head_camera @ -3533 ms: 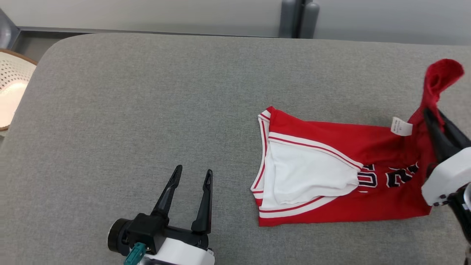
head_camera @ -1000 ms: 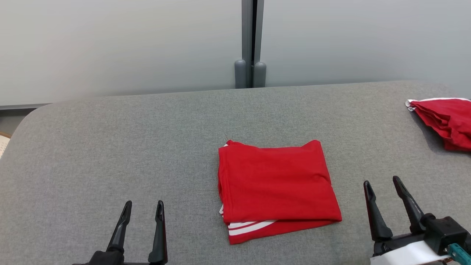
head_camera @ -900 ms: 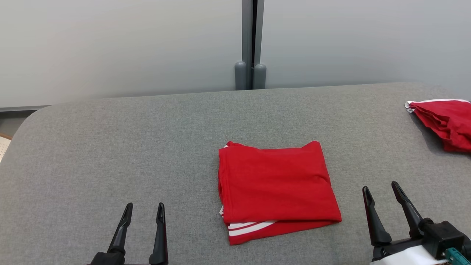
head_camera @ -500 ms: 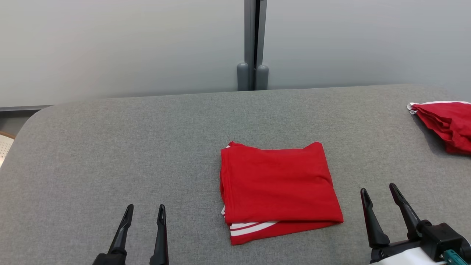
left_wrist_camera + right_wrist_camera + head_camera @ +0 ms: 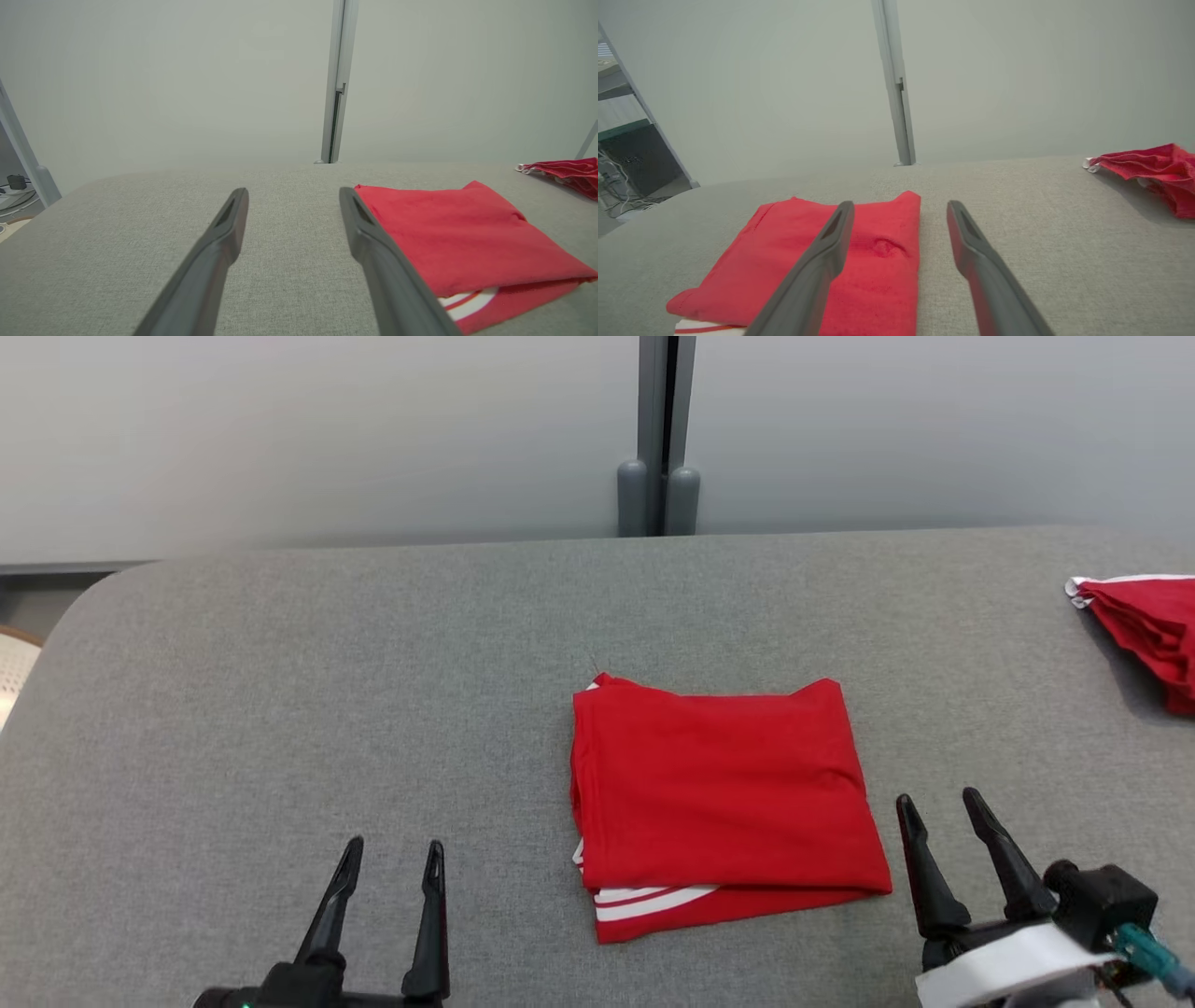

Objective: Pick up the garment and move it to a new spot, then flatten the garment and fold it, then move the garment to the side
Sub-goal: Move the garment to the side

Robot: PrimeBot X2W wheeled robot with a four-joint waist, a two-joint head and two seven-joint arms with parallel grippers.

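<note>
Grey fabric covers the table, which ends at a pale wall with a grey post. In the head view the folded red garment lies flat, nearer than the post and slightly right of it. The left jaws hover nearer and left of the post, the right jaws nearer and well right, both wide and empty, tips toward the post. Folding looks done, so moving it aside is probably next: pinch the right edge with the right jaws alone, while the left jaws stay open and away. Left wrist view: the garment lies right of the post, beside the wide jaws. Right wrist view: the garment lies left of the post, partly behind the wide jaws.
</note>
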